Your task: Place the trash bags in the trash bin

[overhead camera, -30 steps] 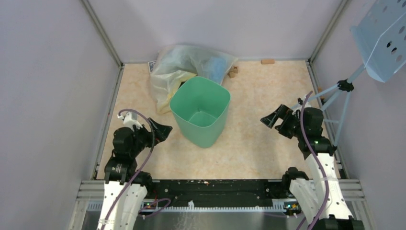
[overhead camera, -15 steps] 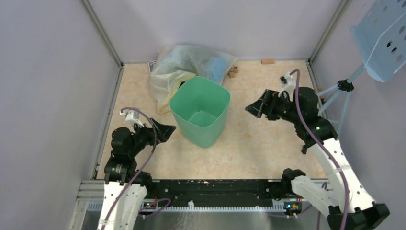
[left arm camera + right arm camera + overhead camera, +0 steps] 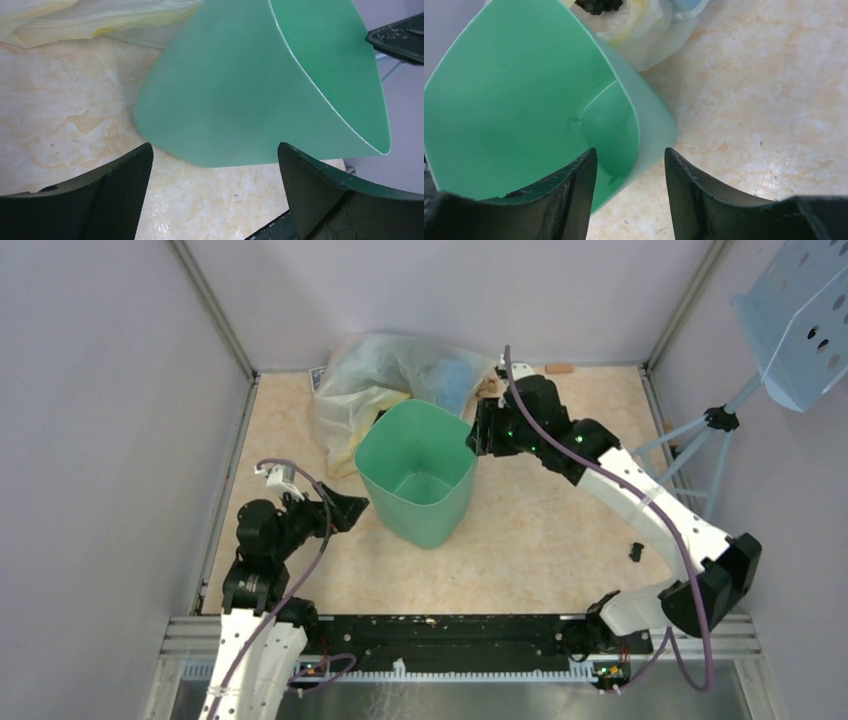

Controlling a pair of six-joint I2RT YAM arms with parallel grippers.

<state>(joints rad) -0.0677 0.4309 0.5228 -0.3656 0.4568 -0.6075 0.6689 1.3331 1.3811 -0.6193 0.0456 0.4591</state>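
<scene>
The mint-green trash bin (image 3: 415, 475) stands upright mid-floor, with nothing in it. My right gripper (image 3: 480, 435) hovers at its far right rim. In the right wrist view the gripper (image 3: 630, 150) is open about halfway. One finger is over the bin's inside (image 3: 524, 100), the other over the floor outside, and neither touches the wall. A scrap of black crinkled plastic (image 3: 599, 5), perhaps the trash bags, shows at the top edge behind the bin. My left gripper (image 3: 350, 508) hovers by the bin's left side (image 3: 240, 90), wide open (image 3: 215, 150) and holding nothing.
A large clear yellowish bag (image 3: 380, 375) with blue contents lies against the bin's back. Small wooden blocks (image 3: 559, 368) sit by the rear wall. A pale blue perforated tray on a tripod (image 3: 800, 320) stands at the right. A small black piece (image 3: 637, 551) lies on the floor.
My right arm swung from the right side across to the bin's far right rim, and its jaws narrowed. The left gripper edged slightly toward the bin.
</scene>
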